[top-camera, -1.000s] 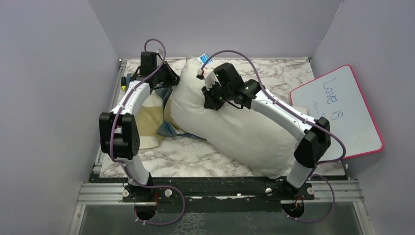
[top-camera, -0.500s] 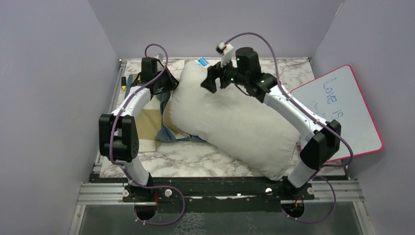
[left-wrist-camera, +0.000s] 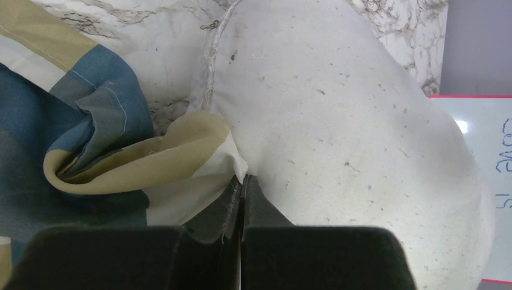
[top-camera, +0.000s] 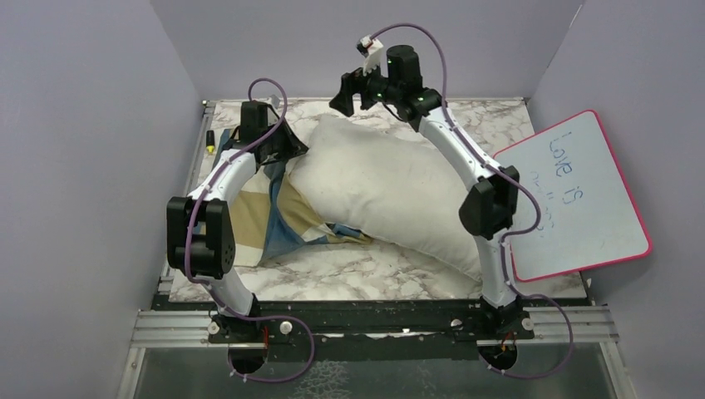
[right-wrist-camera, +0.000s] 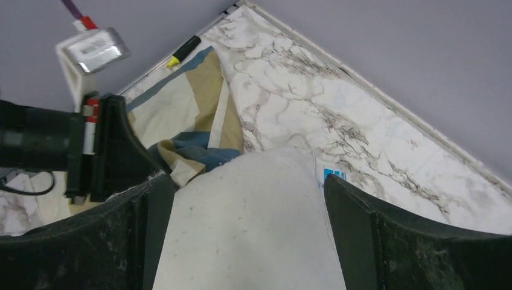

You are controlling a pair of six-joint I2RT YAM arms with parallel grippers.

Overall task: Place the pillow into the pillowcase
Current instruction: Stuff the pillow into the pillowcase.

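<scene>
The off-white pillow [top-camera: 391, 191] lies slanted across the middle of the marble table, its left end resting on the pillowcase [top-camera: 283, 220]. That blue, tan and cream sack is crumpled at the left. My left gripper [top-camera: 291, 150] is shut on a cream edge of the pillowcase [left-wrist-camera: 90, 139], right against the pillow [left-wrist-camera: 350, 121]; the pinch shows at the left gripper's [left-wrist-camera: 241, 180] tips. My right gripper [top-camera: 345, 91] hangs open above the pillow's far corner. In the right wrist view the right gripper [right-wrist-camera: 244, 181] spans the pillow [right-wrist-camera: 253, 223] from above without touching it.
A pink-rimmed whiteboard [top-camera: 582, 191] leans at the right edge, beside the right arm. A yellow marker [top-camera: 209, 143] lies at the far left edge next to the pillowcase. Purple walls close in the back and both sides. Bare marble [top-camera: 332, 266] shows in front of the pillow.
My right gripper opened, let go of the pillow and rose toward the back wall. The pillow's raised far end dropped and now lies flatter. The left gripper stayed shut on the pillowcase.
</scene>
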